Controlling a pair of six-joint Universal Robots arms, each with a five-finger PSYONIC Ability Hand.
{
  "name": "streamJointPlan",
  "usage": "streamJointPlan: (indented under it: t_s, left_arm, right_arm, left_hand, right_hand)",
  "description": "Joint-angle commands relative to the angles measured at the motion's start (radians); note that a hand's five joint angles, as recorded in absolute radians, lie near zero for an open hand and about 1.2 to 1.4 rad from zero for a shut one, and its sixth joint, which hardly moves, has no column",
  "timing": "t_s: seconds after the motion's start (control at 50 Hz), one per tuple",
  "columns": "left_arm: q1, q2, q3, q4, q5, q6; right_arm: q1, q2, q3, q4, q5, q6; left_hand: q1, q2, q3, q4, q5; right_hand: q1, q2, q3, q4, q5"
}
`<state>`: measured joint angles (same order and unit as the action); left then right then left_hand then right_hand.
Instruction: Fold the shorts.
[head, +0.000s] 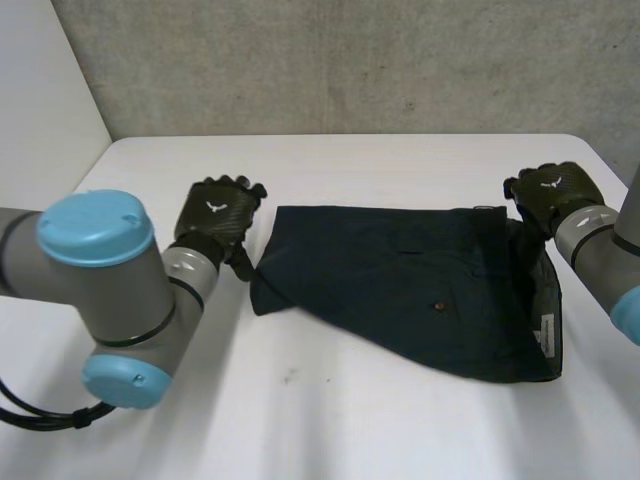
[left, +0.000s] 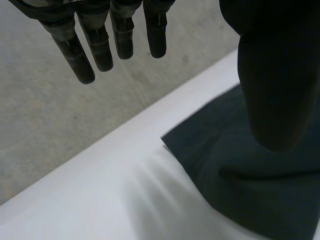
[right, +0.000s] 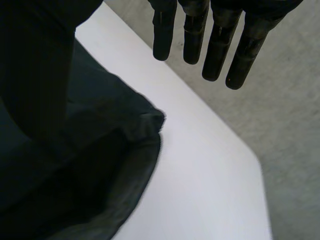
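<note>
Dark navy shorts (head: 410, 285) lie folded over on the white table (head: 330, 420), waistband end at the right with a white label showing. My left hand (head: 218, 212) hovers just left of the shorts' left end, fingers (left: 100, 45) straight and apart from the thumb (left: 272, 95), holding nothing; the cloth's corner (left: 240, 165) lies beneath the thumb. My right hand (head: 553, 195) hangs at the shorts' far right corner, fingers (right: 215, 45) straight, thumb (right: 35, 75) over the cloth (right: 100, 150), nothing gripped.
A grey concrete wall (head: 350, 60) runs behind the table's far edge. The table's right edge lies close beside the right arm (head: 600, 250). Bare white surface lies in front of the shorts and to their left.
</note>
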<state>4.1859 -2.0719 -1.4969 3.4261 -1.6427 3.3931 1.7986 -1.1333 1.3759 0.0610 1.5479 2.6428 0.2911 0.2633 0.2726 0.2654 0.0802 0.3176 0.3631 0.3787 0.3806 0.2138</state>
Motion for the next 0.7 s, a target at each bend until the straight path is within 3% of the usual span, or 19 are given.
streamJointPlan:
  t_s: [0.02, 0.28, 0.36, 0.42, 0.44, 0.46, 0.52, 0.62, 0.7]
  left_arm:
    - [-0.009, -0.144, 0.122, -0.037, 0.004, 0.098]
    - [-0.017, -0.32, 0.323, -0.16, 0.008, 0.166]
    - [-0.015, -0.352, 0.363, -0.171, 0.008, 0.166]
    - [-0.015, -0.37, 0.385, -0.183, 0.008, 0.172]
    - [-0.015, -0.373, 0.389, -0.188, 0.009, 0.173]
    - [-0.017, -0.379, 0.399, -0.195, 0.009, 0.178]
    - [-0.02, -0.384, 0.412, -0.203, 0.014, 0.189]
    - [-0.018, -0.389, 0.429, -0.202, 0.06, 0.221]
    - [-0.015, -0.383, 0.448, -0.196, 0.061, 0.224]
  right_arm:
    - [0.012, 0.052, -0.035, 0.03, -0.1, 0.06]
    - [0.021, 0.334, -0.274, 0.043, -0.121, 0.126]
    - [0.021, 0.383, -0.316, 0.068, -0.126, 0.126]
    - [0.021, 0.402, -0.339, 0.079, -0.126, 0.126]
    - [0.021, 0.406, -0.353, 0.085, -0.126, 0.125]
    - [0.021, 0.406, -0.359, 0.086, -0.126, 0.125]
    - [0.021, 0.414, -0.391, 0.094, -0.126, 0.125]
    - [0.021, 0.431, -0.425, 0.112, -0.127, 0.121]
    - [0.021, 0.434, -0.445, 0.128, -0.141, 0.117]
  left_hand:
    - [0.034, 0.062, 0.052, 0.06, 0.07]
    - [0.227, 0.255, 0.246, 0.253, 0.264]
    - [0.383, 0.411, 0.402, 0.409, 0.419]
    - [0.588, 0.616, 0.607, 0.614, 0.624]
    - [0.667, 0.695, 0.686, 0.693, 0.704]
    - [0.779, 0.806, 0.797, 0.804, 0.815]
    - [0.835, 0.863, 0.854, 0.861, 0.872]
    - [1.104, 1.132, 1.123, 1.13, 1.141]
    - [1.105, 1.133, 1.124, 1.131, 1.142]
  right_hand:
    - [0.155, 0.109, 0.094, 0.092, 0.084]
    - [0.205, 0.159, 0.144, 0.142, 0.134]
    - [0.351, 0.306, 0.29, 0.288, 0.28]
    - [0.597, 0.552, 0.536, 0.534, 0.527]
    - [0.816, 0.771, 0.755, 0.753, 0.745]
    - [0.894, 0.849, 0.833, 0.831, 0.823]
    - [1.078, 1.032, 1.017, 1.015, 1.007]
    - [1.079, 1.033, 1.018, 1.016, 1.008]
    - [1.079, 1.033, 1.018, 1.016, 1.008]
